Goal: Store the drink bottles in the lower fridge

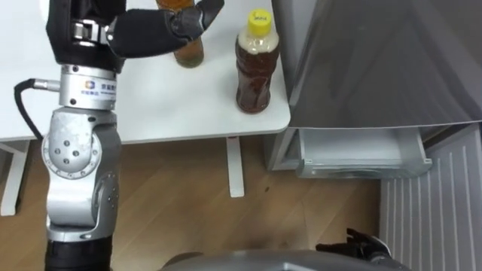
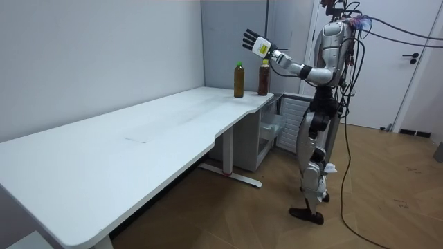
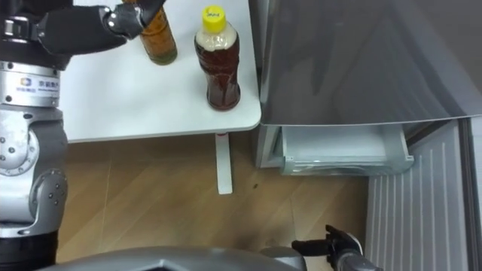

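Observation:
Two brown drink bottles stand near the white table's (image 1: 151, 105) right edge. The near one (image 1: 257, 64) has a yellow cap and stands free. My left hand (image 1: 154, 31) is raised over the far bottle (image 1: 189, 50), open, its thumb reaching across the bottle's top. In the room view that hand (image 2: 251, 39) spreads above both bottles (image 2: 239, 79) (image 2: 264, 77). The grey fridge (image 1: 376, 60) is right of the table, with its lower compartment (image 1: 361, 154) open. My right hand (image 1: 363, 245) hangs low by my side, fingers relaxed.
A ribbed white panel (image 1: 429, 214) lies right of the open compartment. The table's white leg (image 1: 236, 165) stands on the wooden floor (image 1: 188, 203) to the left of the fridge. I stand at the table's end, next to the fridge.

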